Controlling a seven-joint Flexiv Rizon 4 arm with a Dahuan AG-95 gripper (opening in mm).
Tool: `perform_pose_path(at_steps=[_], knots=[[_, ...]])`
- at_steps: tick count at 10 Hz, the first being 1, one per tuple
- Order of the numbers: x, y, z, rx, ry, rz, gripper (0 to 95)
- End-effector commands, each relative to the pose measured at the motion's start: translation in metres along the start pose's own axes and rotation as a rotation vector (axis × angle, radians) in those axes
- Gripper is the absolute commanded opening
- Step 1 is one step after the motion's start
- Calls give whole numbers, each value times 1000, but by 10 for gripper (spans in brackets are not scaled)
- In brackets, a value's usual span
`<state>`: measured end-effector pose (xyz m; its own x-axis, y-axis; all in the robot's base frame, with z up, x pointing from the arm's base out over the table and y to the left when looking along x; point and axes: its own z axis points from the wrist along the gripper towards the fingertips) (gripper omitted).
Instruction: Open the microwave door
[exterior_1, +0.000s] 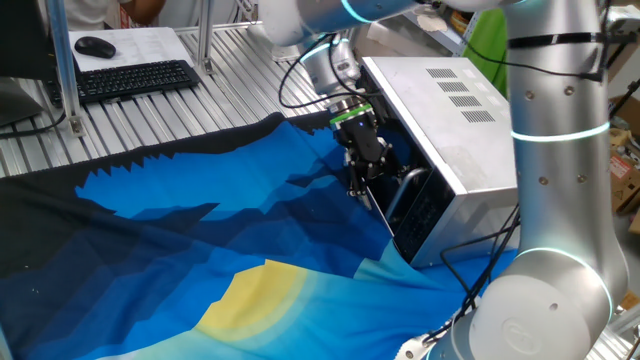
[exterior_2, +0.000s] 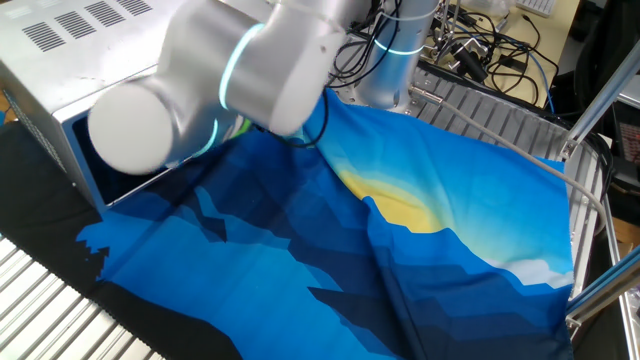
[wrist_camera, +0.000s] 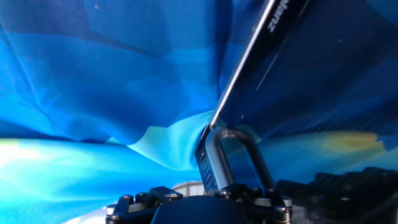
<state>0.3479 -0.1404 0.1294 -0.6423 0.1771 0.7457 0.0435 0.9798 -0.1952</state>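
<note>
Blue mountain-and-sun print cloth (exterior_1: 200, 250) draped over a ribbed metal table (exterior_1: 140, 115), cable clutter behind.

Black two-finger gripper (exterior_1: 360, 185) sits at the boxy silver-grey microwave (exterior_1: 440, 110) with vent slots on top – fingers released, spread, gripping nothing. Its glossy dark-glass microwave door (wrist_camera: 311, 81) stands shut right ahead of the hand, curved silver bar handle (wrist_camera: 233, 155) nearest. In the other fixed view the arm hides the gripper.

Microwave door (wrist_camera: 311, 68): dark glass reflecting blue cloth (wrist_camera: 106, 81); curved silver handle (wrist_camera: 233, 155) arching near frame bottom; gripper body (wrist_camera: 199, 205) showing below.
</note>
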Motion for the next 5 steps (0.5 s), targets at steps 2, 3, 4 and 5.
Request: perform_pose_path(at_steps=[2,3,4,5], knots=[[-2,6,-7,73,13,-29,760],[-3,9,-8,91,18,-27,760],[-2,10,-7,25,22,3,760],[0,15,-6,-105,43,54,760]])
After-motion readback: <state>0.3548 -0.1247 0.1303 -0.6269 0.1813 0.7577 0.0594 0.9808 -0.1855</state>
